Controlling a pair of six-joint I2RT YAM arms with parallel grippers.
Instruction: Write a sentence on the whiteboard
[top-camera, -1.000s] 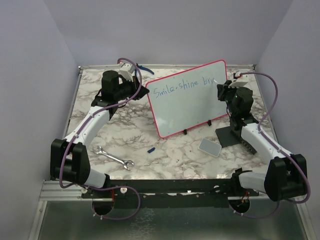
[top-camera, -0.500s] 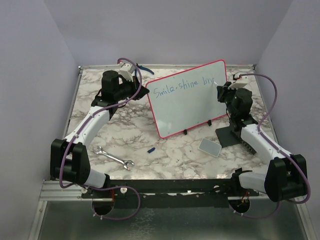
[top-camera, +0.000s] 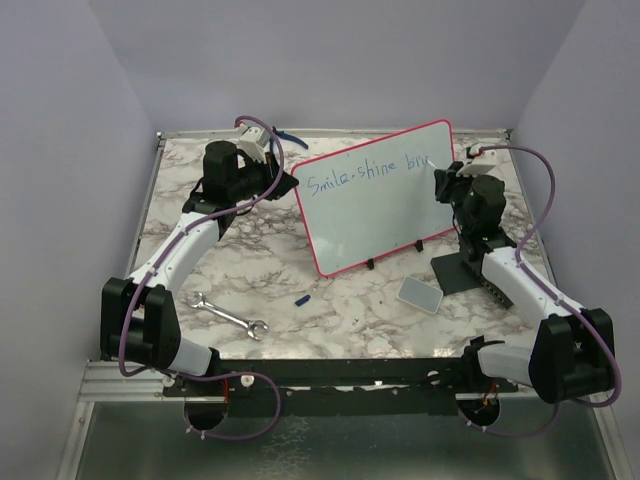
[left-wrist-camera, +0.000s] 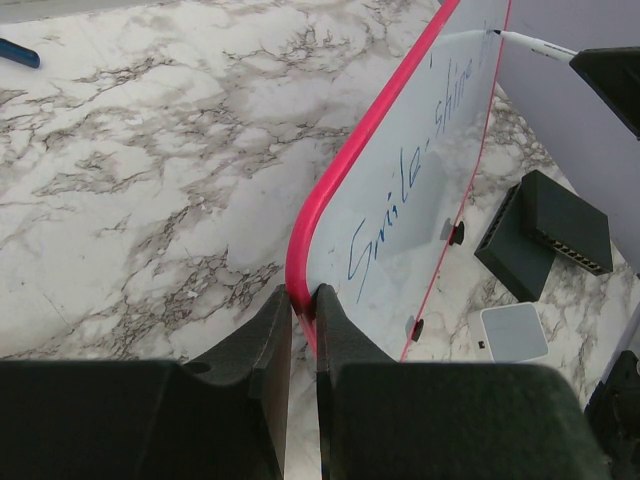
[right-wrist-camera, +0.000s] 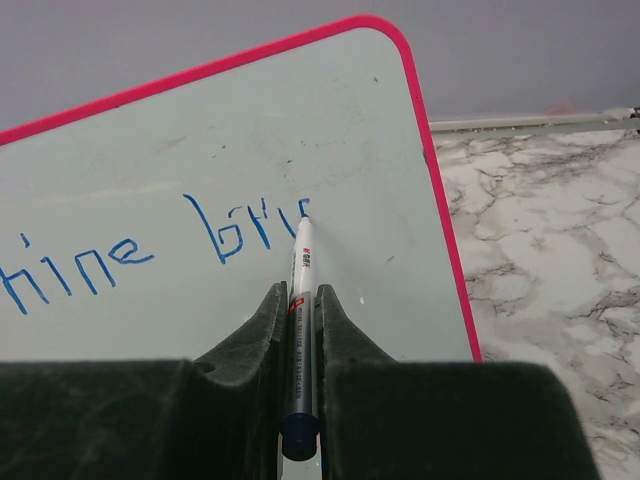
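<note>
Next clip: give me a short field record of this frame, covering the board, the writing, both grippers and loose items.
whiteboard: standing on small black feet, red-pink frame
sentence: blue, reads "Smile-shine bri" plus one started stroke; unfinished
left gripper: shut on the whiteboard's frame edge
right gripper: shut on the marker, tip on the whiteboard
loose on table: wrench, grey pad, small blue cap

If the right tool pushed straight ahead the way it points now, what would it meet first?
The whiteboard. The marker clamped in the right tool has its tip on the white face at the end of the sentence, so the board comes first.
</note>
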